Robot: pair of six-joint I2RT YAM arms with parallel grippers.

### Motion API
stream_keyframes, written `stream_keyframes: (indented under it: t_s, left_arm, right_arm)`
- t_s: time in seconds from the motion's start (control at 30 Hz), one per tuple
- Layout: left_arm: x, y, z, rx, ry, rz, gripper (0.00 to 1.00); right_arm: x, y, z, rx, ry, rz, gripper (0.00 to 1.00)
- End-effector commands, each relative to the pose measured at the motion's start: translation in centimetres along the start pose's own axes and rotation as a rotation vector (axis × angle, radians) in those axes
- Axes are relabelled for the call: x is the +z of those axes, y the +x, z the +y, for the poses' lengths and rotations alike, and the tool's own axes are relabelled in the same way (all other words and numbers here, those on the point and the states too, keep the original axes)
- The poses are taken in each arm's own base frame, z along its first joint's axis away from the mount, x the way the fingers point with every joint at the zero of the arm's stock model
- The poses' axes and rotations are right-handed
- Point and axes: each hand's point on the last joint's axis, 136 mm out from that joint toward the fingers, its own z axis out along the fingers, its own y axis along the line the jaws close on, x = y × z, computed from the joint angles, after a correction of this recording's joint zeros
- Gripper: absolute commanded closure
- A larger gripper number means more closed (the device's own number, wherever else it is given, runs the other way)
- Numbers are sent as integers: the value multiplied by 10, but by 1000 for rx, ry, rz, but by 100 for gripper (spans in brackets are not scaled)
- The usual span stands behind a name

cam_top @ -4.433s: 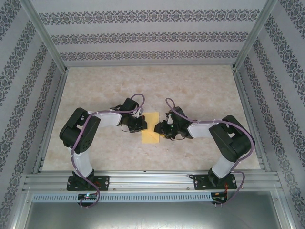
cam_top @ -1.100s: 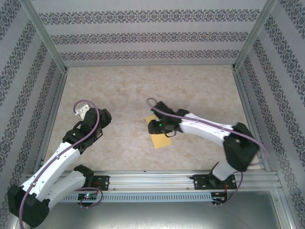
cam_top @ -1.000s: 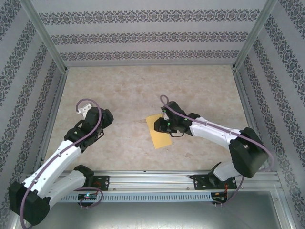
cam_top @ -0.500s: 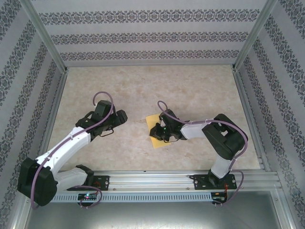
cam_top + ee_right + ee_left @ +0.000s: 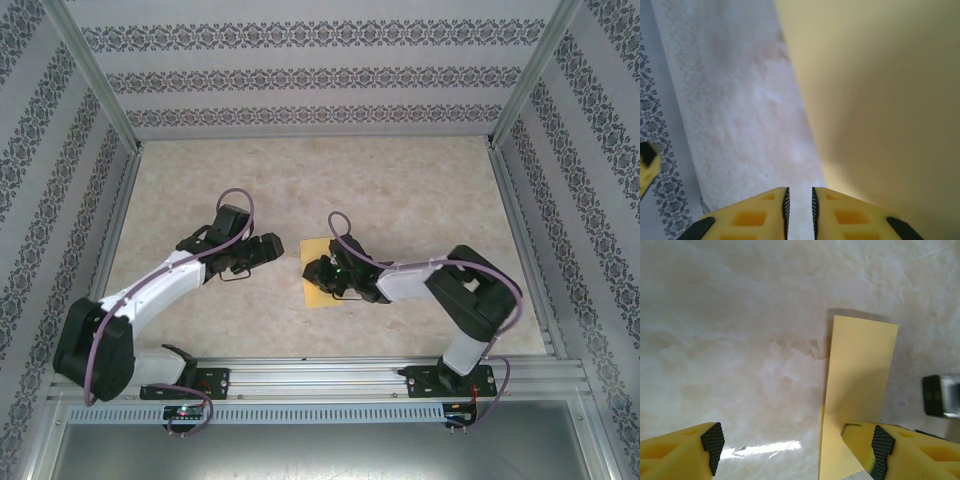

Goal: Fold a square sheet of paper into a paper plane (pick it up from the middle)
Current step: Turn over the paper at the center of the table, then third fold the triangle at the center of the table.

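Note:
The square sheet of paper lies mid-table, folded into a narrow yellow rectangle; a pointed paper plane is out of view. In the left wrist view the paper shows two layers with a slightly offset edge. My left gripper is open just left of the paper. Its jaws stand wide apart, and the right fingertip is over the paper's near end. My right gripper sits low over the paper's left edge, shut. Bare table shows in the thin slit at its tips, and the paper lies to their right.
The marble-patterned table is bounded by patterned walls at the back and sides. An aluminium rail carrying both arm bases runs along the near edge. Metal posts stand at the back corners.
The left arm has swung in from further left to just beside the paper. The right gripper has slid left across the paper to its left edge, and the paper now lies straighter.

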Motion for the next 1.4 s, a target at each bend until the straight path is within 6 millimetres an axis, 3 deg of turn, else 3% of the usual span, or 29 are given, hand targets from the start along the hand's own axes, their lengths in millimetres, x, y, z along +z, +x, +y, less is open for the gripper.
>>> stream_keyframes:
  t_s: [0.0,0.13,0.3,0.5,0.6,0.83,0.87,1.13,1.37]
  left_arm:
    - [6,-20,-36,54,100,10,22]
    - [20,-21,-61,87,130,38,23]
    - [42,-11,-91,134,154,109,27]
    - [72,0,-107,179,128,228,47]
    - [82,2,-106,182,127,245,49]
    - [107,14,-101,157,110,338,58]
    - [110,15,-96,153,92,340,59]
    - [115,19,-73,162,7,337,59]
    - [124,23,-55,136,-31,366,59]
  right_arm:
    - [-32,-14,-2,-104,64,-131,73]
    - [-67,-23,-25,-90,117,-238,60]
    - [-99,-29,-57,-31,151,-298,56]
    - [-118,-31,-77,9,147,-340,49]
    - [-120,-27,-89,32,153,-345,47]
    - [-116,-27,-75,-3,121,-311,44]
    - [-114,-30,-62,-20,98,-301,44]
    - [-90,-25,-38,-82,51,-182,45]
    - [-72,-21,-29,-104,30,-107,46]
